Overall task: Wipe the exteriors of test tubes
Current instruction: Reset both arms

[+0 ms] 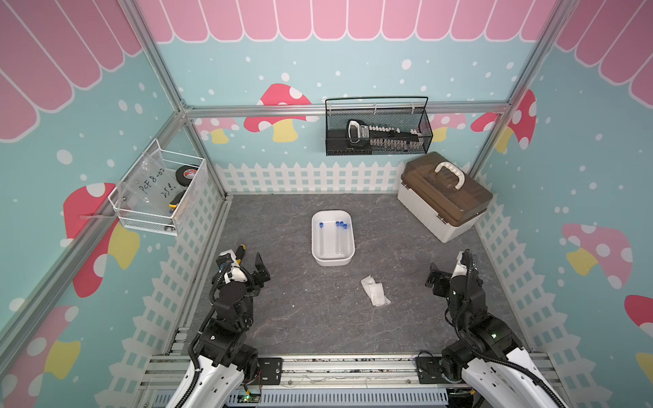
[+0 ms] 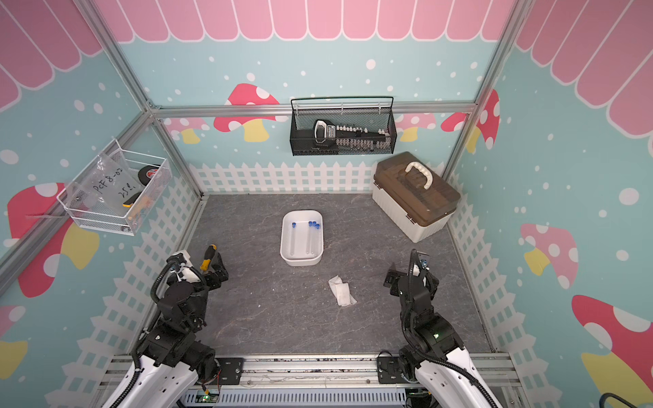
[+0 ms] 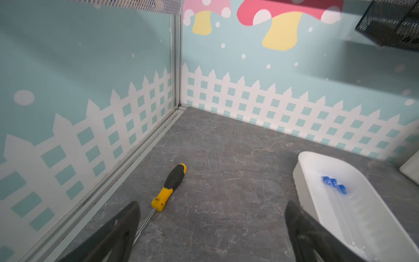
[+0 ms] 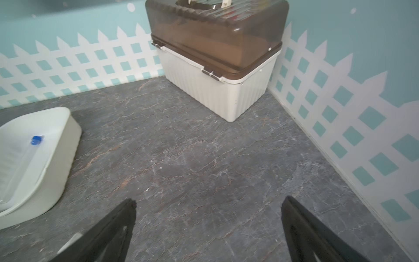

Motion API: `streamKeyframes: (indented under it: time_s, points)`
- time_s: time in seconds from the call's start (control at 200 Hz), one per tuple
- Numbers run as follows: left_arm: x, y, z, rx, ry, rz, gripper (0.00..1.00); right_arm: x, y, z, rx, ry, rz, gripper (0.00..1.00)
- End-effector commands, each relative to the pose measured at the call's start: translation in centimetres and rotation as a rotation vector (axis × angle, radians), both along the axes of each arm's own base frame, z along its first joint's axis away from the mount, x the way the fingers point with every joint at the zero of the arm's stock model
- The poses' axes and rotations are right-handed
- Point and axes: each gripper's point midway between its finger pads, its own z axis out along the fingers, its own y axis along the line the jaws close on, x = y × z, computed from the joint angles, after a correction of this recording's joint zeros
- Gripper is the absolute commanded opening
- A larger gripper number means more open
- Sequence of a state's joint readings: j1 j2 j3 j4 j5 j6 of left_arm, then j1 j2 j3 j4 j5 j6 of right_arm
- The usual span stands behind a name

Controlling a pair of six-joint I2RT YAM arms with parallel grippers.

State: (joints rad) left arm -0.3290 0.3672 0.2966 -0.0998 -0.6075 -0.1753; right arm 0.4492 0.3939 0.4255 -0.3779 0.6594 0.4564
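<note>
Several clear test tubes [image 1: 338,237] [image 2: 308,238] with blue caps lie side by side in a white tray [image 1: 332,262] [image 2: 301,262] at mid table. The left wrist view shows three of the test tubes [image 3: 335,184] in the tray [image 3: 301,165]. The right wrist view shows one test tube [image 4: 34,141] inside the tray [image 4: 56,172]. My left gripper [image 1: 250,264] [image 2: 216,262] [image 3: 212,206] stands open and empty over bare table, left of the tray. My right gripper [image 1: 446,269] [image 2: 406,270] [image 4: 208,200] is open and empty, right of the tray. A crumpled white wipe [image 1: 375,291] [image 2: 341,291] lies between the arms, nearer the right one.
A yellow-and-black screwdriver [image 1: 241,252] [image 2: 209,256] [image 3: 172,183] lies by the left gripper near the left wall. A white box with a brown lid [image 1: 445,197] [image 4: 217,52] stands at back right. A black mesh basket [image 1: 378,130] and a white wire basket [image 1: 159,190] hang on the walls.
</note>
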Motion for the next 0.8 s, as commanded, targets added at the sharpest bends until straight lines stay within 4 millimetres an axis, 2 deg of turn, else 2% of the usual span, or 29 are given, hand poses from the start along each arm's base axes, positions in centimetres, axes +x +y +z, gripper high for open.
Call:
streamKeyframes:
  time_s: [0.0, 0.06, 0.075, 0.125, 0.215, 0.245, 0.38, 0.525, 0.635, 0.796]
  points:
    - [-0.1, 1.6, -0.7, 0.088, -0.062, 0.099, 1.00, 0.5, -1.9, 1.0, -0.194, -0.107, -0.075, 0.99]
    - [0.2, 1.5, -2.7, 0.117, -0.031, 0.090, 1.00, 1.0, -1.5, 0.1, -0.273, -0.116, -0.045, 0.99]
    - [0.2, 1.5, -3.2, 0.121, -0.023, 0.091, 1.00, 1.1, -1.5, -0.9, -0.297, -0.101, -0.039, 0.99]
    - [0.2, 1.9, -4.8, 0.123, 0.017, 0.116, 0.99, 1.3, -1.5, -2.3, -0.332, -0.079, -0.043, 0.99]
    - [1.0, 1.7, -4.9, 0.155, 0.033, 0.110, 1.00, 1.7, -1.9, -4.9, -0.349, -0.034, -0.077, 0.99]
    - [1.3, 1.6, -4.8, 0.167, 0.030, 0.108, 1.00, 1.9, -2.0, -5.3, -0.364, -0.030, -0.085, 0.99]
    - [3.1, 0.8, -5.3, 0.214, 0.063, 0.067, 1.00, 3.5, -1.7, -5.6, -0.384, -0.002, -0.074, 0.99]
    - [3.9, 2.1, -5.0, 0.128, -0.040, 0.130, 1.00, 5.3, -1.7, -6.1, -0.368, 0.022, -0.045, 0.99]
    - [5.5, 1.2, -5.2, 0.163, -0.003, 0.059, 1.00, 6.3, -1.9, -6.1, -0.329, -0.007, -0.036, 0.99]
    - [6.8, 1.6, -5.3, 0.162, -0.013, 0.065, 1.00, 7.8, -2.7, -6.1, -0.278, -0.035, -0.068, 0.99]
